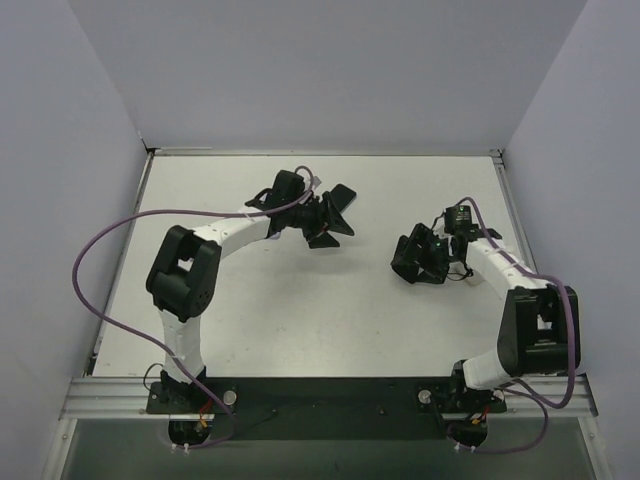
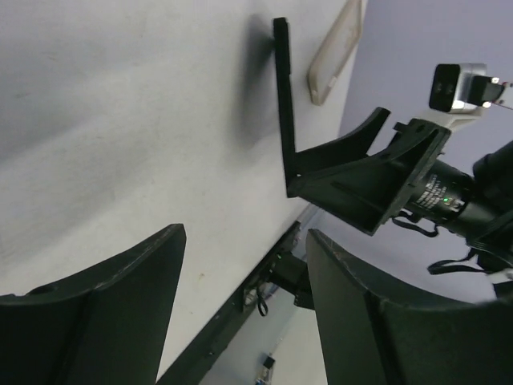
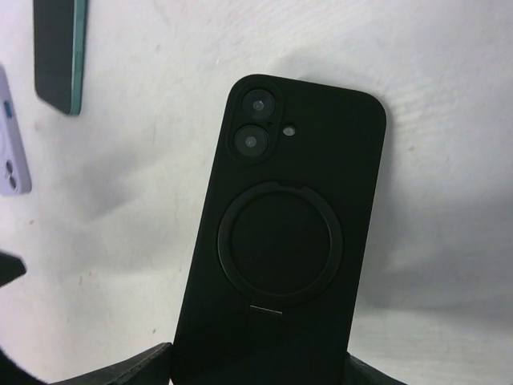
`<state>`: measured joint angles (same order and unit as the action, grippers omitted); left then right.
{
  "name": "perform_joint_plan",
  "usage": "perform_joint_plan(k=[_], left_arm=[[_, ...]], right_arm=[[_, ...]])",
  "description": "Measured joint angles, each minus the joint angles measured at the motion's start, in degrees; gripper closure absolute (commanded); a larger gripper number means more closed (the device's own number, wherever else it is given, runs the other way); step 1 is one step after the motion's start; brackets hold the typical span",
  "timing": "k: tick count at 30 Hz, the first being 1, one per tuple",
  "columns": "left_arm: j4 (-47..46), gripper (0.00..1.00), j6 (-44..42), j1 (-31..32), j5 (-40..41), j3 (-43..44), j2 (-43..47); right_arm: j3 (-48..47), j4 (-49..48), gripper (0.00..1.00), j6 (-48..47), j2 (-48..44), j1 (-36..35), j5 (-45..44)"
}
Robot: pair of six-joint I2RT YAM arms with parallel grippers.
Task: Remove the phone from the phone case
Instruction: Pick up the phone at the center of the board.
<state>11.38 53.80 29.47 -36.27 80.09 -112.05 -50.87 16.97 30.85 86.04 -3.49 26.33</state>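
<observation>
At centre-left of the overhead view, the left gripper (image 1: 342,217) hangs over the table (image 1: 300,320) with its jaws wide apart and nothing between them. In its own wrist view both fingers (image 2: 104,313) frame table surface and the dark rail along its edge.

To its right, across a stretch of open table, the right gripper (image 1: 412,258) carries the black phone case (image 3: 288,241). The case rises from between the fingers (image 3: 140,365) at the bottom edge of the right wrist view, back side to the camera, with the phone (image 3: 256,104) seated inside and its two lenses showing through the cut-out. The jaws appear clamped on the lower end of the case, though the contact itself is cut off by the frame. From the left wrist camera the case (image 2: 280,104) shows edge-on, apart from the left fingers.

Grey walls (image 1: 90,150) close the table on the left, far and right sides.

Elsewhere, a dark slab with a teal edge (image 3: 56,56) and a lilac item (image 3: 12,152) lie at the upper left of the right wrist view, clear of the case. A pale beige piece (image 2: 337,48) lies beyond the case in the left wrist view.
</observation>
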Motion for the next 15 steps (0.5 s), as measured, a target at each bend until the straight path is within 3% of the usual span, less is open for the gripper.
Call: perform_joint_plan(k=[7, 15], left_arm=[[-11.98, 0.27, 10.19, 5.62, -5.25, 0.04, -5.38], [-15.43, 0.21, 15.04, 11.17, -8.17, 2.45, -13.70]], right_arm=[[8.44, -1.14, 1.00, -1.07, -8.61, -1.57, 4.48], [13.92, -3.26, 1.00, -1.20, -12.50, -3.52, 6.69]])
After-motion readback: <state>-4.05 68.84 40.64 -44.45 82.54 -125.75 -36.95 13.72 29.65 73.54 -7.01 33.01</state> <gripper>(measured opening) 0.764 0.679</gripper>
